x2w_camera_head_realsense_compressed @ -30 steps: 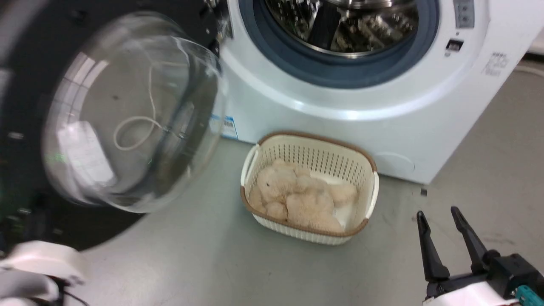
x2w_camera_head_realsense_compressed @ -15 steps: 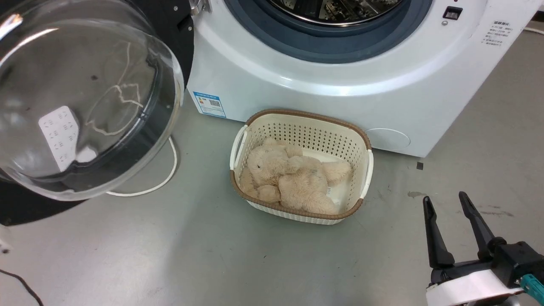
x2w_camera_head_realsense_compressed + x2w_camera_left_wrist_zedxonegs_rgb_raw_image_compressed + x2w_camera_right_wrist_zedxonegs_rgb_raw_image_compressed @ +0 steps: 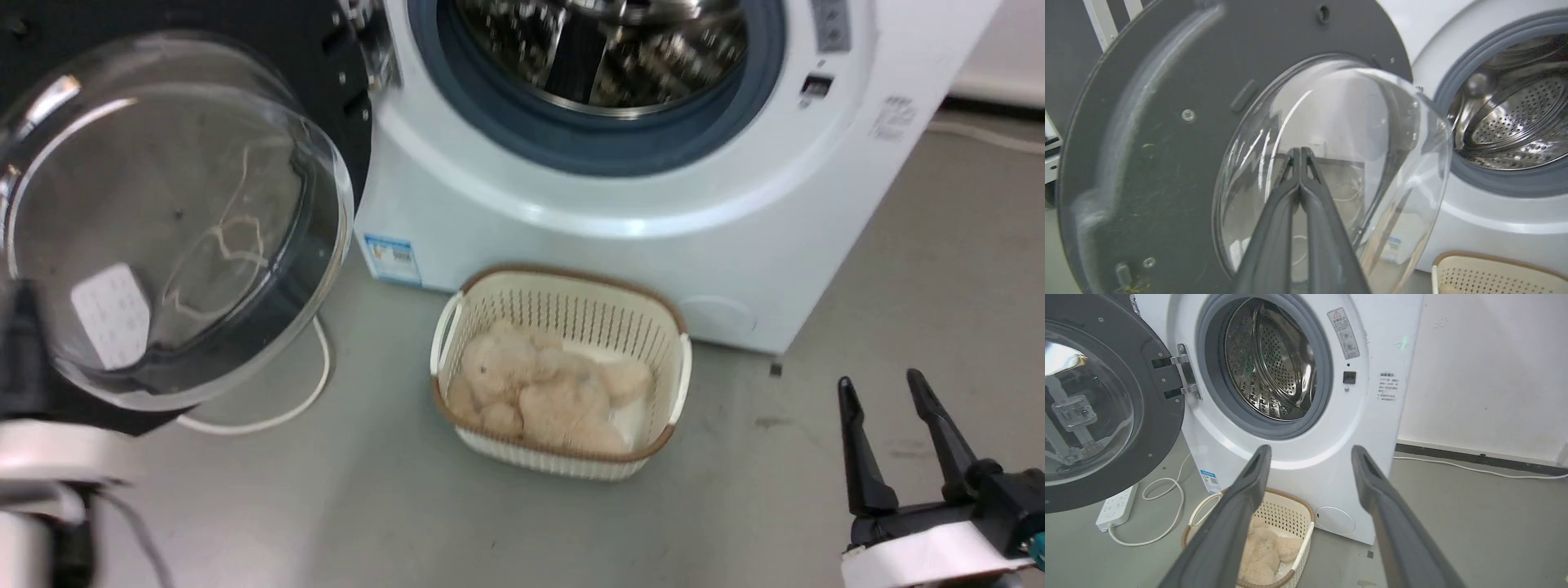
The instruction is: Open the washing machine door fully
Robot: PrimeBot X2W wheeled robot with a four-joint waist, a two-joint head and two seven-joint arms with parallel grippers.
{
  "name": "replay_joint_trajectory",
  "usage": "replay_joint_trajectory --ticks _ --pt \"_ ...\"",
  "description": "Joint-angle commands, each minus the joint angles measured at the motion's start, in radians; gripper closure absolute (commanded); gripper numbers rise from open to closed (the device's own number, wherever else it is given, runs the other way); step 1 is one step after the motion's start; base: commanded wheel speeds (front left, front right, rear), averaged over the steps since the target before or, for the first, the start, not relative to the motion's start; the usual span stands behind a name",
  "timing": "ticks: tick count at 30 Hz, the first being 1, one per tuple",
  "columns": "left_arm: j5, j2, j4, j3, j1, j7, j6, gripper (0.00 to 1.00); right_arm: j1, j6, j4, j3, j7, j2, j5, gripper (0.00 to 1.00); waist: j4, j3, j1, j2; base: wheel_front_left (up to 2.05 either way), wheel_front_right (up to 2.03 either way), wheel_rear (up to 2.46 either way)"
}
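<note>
- Standing on a grey floor (image 3: 392, 514) by a white wall (image 3: 1486, 367), the washing machine (image 3: 653, 245) has a basket (image 3: 563, 282) holding a plush toy (image 3: 531, 392) before it.
- The washing machine door (image 3: 1161, 428) hangs upright on hinges (image 3: 1186, 377) at the machine's left, wide open, with its glass bowl (image 3: 163, 220) bulging into the room.
- Left gripper (image 3: 1300, 151): fingers clenched together on nothing, before the bowl.
- Right gripper (image 3: 880, 379): fingers released, apart, empty.

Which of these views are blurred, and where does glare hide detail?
Head view: motion blur smears the drum and basket. Left wrist view: washing machine door smeared near its rim, streaky reflections across its glass. Right wrist view: sharp, one bright glint on the glass at upper left.
</note>
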Motion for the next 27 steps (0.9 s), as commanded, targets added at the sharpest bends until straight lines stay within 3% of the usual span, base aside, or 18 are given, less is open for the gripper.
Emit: replay_joint_trajectory --ticks 1,9,15,16,17,21,27 --pt "0.01 -0.029 -0.037 -0.014 0.025 -0.005 0.007 1.0 0.009 0.001 -0.005 -0.006 -0.008 0.002 0.006 0.0 -0.016 -0.043 0.0 0.0 0.0 0.0 0.0" --pt "0.027 -0.177 -0.194 -0.16 0.16 0.024 0.019 1.0 0.064 0.001 -0.001 -0.014 -0.001 0.002 0.015 0.0 -0.075 -0.148 0.0 0.0 0.0 0.0 0.0" --pt "0.041 -0.234 -0.206 -0.229 0.255 0.026 0.035 1.0 0.102 0.001 -0.001 -0.001 -0.005 0.002 0.036 0.0 -0.125 -0.171 0.0 0.0 0.0 0.0 0.0" --pt "0.042 -0.244 -0.201 -0.24 0.268 0.028 0.037 0.73 0.107 0.001 -0.002 0.001 -0.007 0.002 0.038 0.0 -0.131 -0.173 0.0 0.0 0.0 0.0 0.0" --pt "0.058 -0.252 -0.184 -0.269 0.287 0.036 0.04 0.0 0.118 0.001 -0.003 0.004 -0.009 0.002 0.042 0.0 -0.141 -0.176 0.0 0.0 0.0 0.0 0.0" --pt "0.095 -0.277 -0.174 -0.333 0.331 0.049 0.057 0.0 0.14 0.001 0.003 0.01 -0.016 0.002 0.047 0.0 -0.166 -0.187 0.0 0.0 0.0 0.0 0.0" --pt "0.121 -0.269 -0.171 -0.35 0.337 0.057 0.072 0.0 0.146 0.001 0.011 0.016 -0.021 0.002 0.049 0.0 -0.18 -0.19 0.0 0.0 0.0 0.0 0.0"
